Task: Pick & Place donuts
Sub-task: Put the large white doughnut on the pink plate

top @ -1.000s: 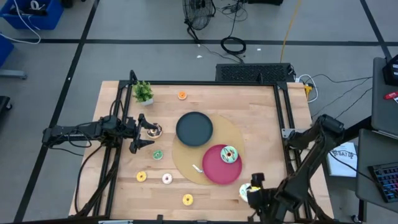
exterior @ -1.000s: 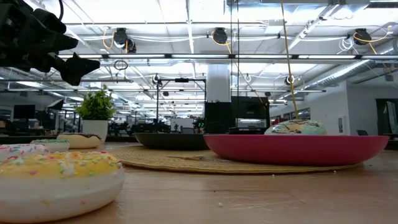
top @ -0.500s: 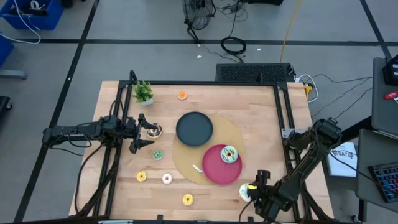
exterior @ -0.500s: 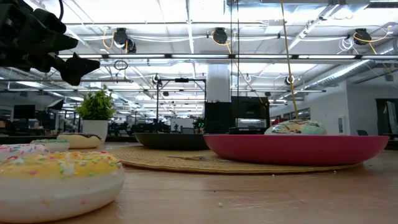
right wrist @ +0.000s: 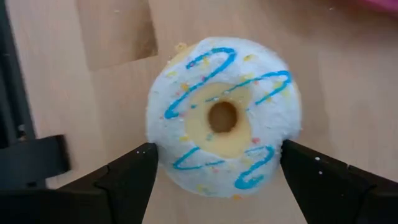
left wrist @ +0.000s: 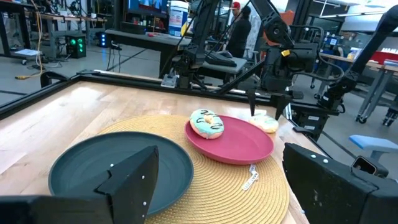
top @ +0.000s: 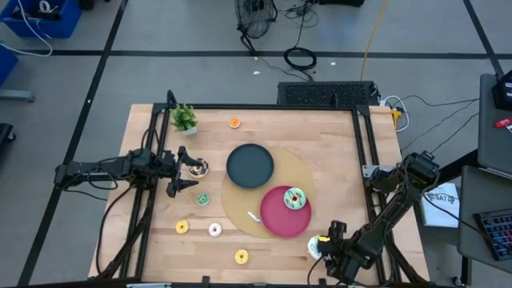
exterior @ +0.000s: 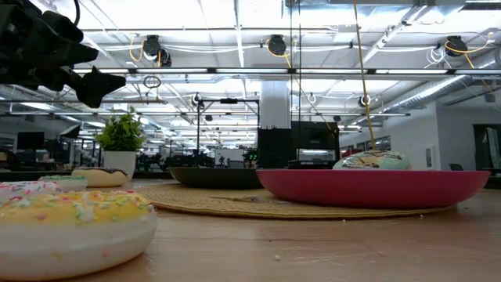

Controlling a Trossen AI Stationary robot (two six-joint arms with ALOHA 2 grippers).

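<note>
Hovering over the desk's point(top: 336, 160) near right corner, the right hand point(top: 326, 247) points straight down at the white-yellow donut point(right wrist: 224, 121), its fingers point(right wrist: 134, 171) spread wide on either side of the ring and not touching it. A mint-green donut point(top: 294, 198) lies on the red plate point(top: 276, 218), beside the black plate point(top: 250, 165) on the woven mat point(top: 300, 170). The left hand point(top: 182, 173) waits open at the left side, just beside the chocolate donut point(top: 198, 167). Small green point(top: 202, 199), yellow point(top: 182, 227), pink point(top: 214, 230) and orange point(top: 234, 122) donuts lie scattered on the wood.
</note>
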